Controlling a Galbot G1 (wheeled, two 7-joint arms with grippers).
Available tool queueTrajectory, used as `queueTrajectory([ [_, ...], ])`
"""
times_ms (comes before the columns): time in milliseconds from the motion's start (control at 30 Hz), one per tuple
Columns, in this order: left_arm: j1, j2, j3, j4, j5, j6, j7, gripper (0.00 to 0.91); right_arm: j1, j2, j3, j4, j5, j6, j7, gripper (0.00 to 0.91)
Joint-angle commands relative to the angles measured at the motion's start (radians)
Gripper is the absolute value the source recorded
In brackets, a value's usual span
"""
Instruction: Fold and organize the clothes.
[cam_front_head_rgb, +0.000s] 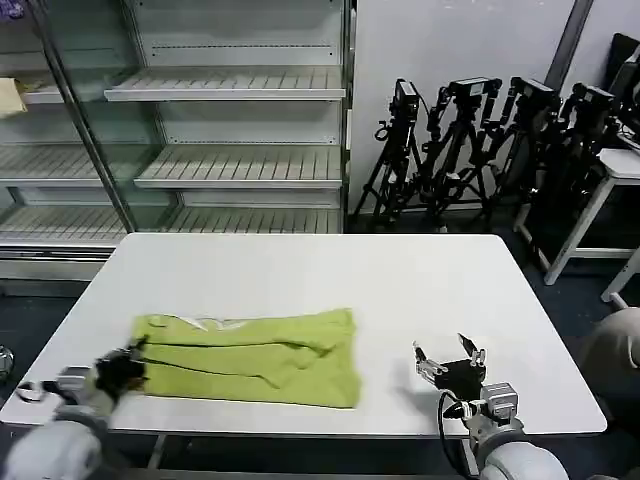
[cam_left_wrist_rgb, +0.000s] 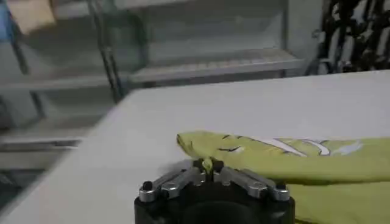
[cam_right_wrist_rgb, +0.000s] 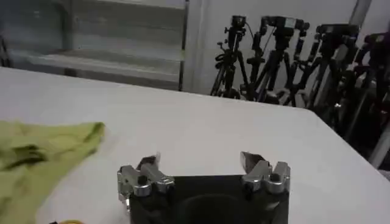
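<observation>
The left hand (cam_left_wrist_rgb: 209, 165) is pinched shut on the near left edge of the T-shirt (cam_front_head_rgb: 255, 357), lying partly folded on the desk (cam_front_head_rgb: 400, 280), probably for another fold, while the right hand (cam_front_head_rgb: 449, 356) waits spread apart beside it.

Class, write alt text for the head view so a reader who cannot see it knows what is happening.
A lime green T-shirt, folded into a long band, lies on the near left of a white table. The left claw is shut on the shirt's left end, while the right claw hovers open over bare table to the shirt's right. Empty shelves and camera tripods stand behind.
</observation>
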Motion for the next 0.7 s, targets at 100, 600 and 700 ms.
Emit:
queueTrajectory([
  [100,0.007,0.104,-0.041,-0.207,0.016,0.033,0.088,0.020,-0.001,0.005,-0.010,-0.005,-0.013,0.000,0.000,0.907],
  [600,-0.110,-0.220,0.628,-0.244,0.245,0.033,0.050,0.020,-0.041,0.001,0.044,0.020,-0.023,-0.002,-0.001,0.907],
  [700,-0.143,-0.232,0.650,-0.211,0.247,0.034,0.046,0.020,-0.041,0.002,0.052,0.020,-0.022,-0.002,-0.001,0.907],
])
